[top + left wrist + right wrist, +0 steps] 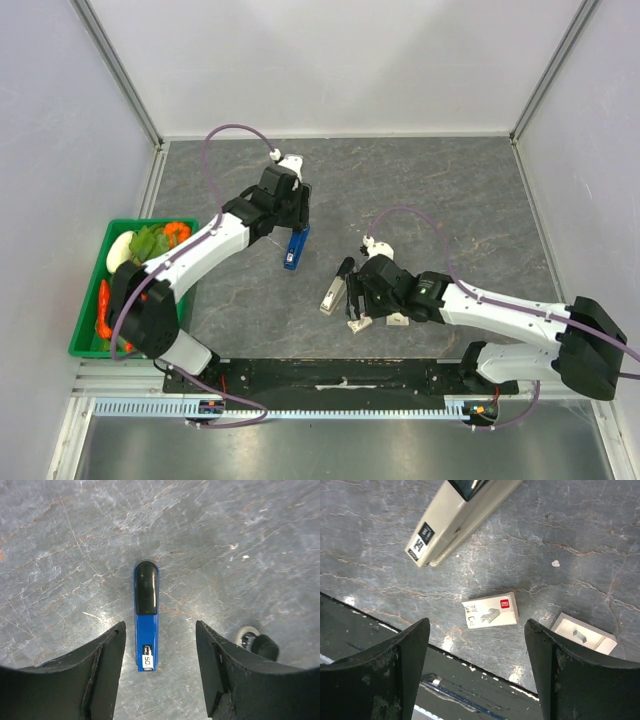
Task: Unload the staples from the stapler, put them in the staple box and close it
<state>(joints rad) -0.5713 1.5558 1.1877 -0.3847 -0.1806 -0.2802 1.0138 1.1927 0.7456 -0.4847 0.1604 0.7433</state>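
A blue stapler (296, 248) with a black end lies flat on the grey table; in the left wrist view it (146, 615) runs lengthwise between my fingers. My left gripper (301, 208) (160, 626) is open and empty, hovering above it. A beige stapler (335, 290) (455, 517) lies closed near the table's front. My right gripper (354, 300) (477, 623) is open and empty just to its right, above a small white staple box (490, 614). No loose staples are visible.
An open white box tray (398, 320) (584, 635) with a small metal piece lies right of the staple box. A green basket (88, 315) of vegetables stands at the left edge. The table's front edge and black rail (470, 680) are in front of the right gripper.
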